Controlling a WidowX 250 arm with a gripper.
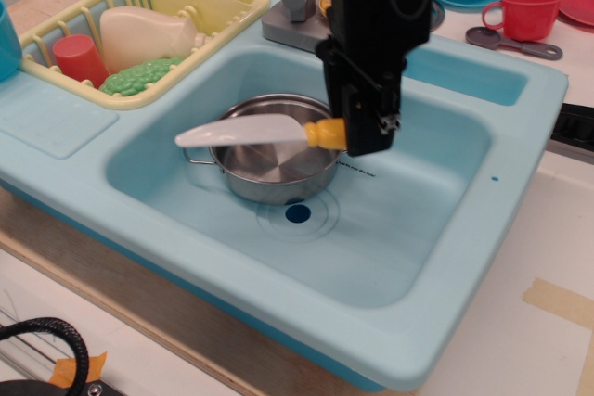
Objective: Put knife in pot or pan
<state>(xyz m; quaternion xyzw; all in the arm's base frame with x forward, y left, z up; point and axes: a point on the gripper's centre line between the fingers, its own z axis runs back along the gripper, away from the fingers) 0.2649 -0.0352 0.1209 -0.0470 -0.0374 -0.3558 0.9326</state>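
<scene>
The knife (255,132) hangs level in the air above the steel pot (269,159), its white blade reaching left past the pot's rim. The gripper (364,132) clamps its yellow handle. The pot sits in the blue sink (418,220), just behind the drain hole (297,213).

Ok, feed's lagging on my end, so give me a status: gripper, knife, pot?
Gripper shut on knife handle, carrying it level. White blade over pot in the sink. Pot empty, nothing blocking the drop.
</scene>
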